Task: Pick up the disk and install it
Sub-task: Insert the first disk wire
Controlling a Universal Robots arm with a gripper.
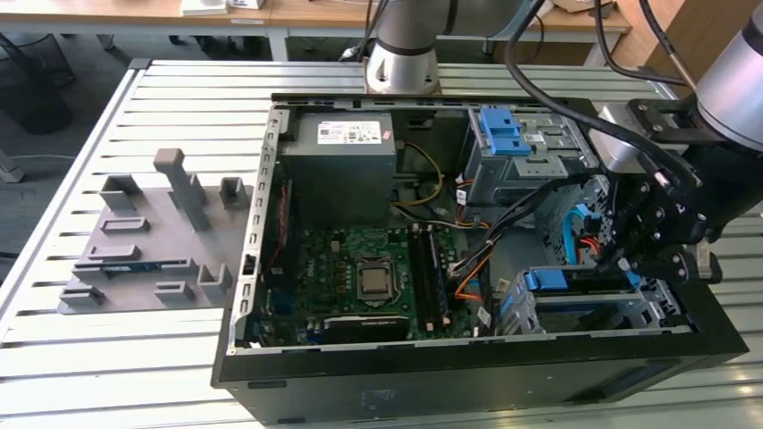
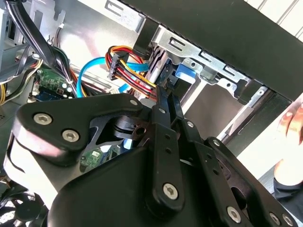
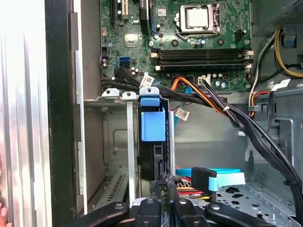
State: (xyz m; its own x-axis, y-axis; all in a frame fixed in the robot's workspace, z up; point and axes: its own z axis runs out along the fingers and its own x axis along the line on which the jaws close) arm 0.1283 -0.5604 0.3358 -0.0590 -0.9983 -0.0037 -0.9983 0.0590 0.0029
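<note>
Gripper [image 1: 653,259]: my gripper hangs over the case corner at the exterior view's right, directly above the lower drive cage. In both wrist views my fingers [image 2: 165,101] run side by side with next to no gap, so the jaws stand narrow, tips pressed against the rear edge of the disk.

Disk [image 3: 152,151]: the disk stands on edge inside the lower drive cage [image 3: 116,142], seated between the cage's metal rails. Its blue carrier tab [image 3: 153,120] faces the motherboard side. In the second wrist view the blue frame corner [image 2: 182,72] shows just beyond my fingertips, under the cage's slotted bracket. In the exterior view the blue tab [image 1: 551,280] shows at the cage mouth.

Cables: a bundle of red, yellow and black power wires [image 2: 130,64] and a light blue data cable [image 2: 90,71] lie close beside the disk end. A blue angled connector [image 3: 210,177] lies near my fingertips on the case floor.

Computer case [image 1: 357,393]: the case lies open on a slatted metal table [image 1: 179,89], motherboard [image 1: 357,277] exposed.

Upper cage: a second cage with a blue latch [image 1: 507,134] sits further back in the case, well apart from my gripper.

Grey fixture [image 1: 155,232]: it rests on the table at the exterior view's left, outside the case.

Person: a hand [image 2: 294,130] shows beyond the case wall.
</note>
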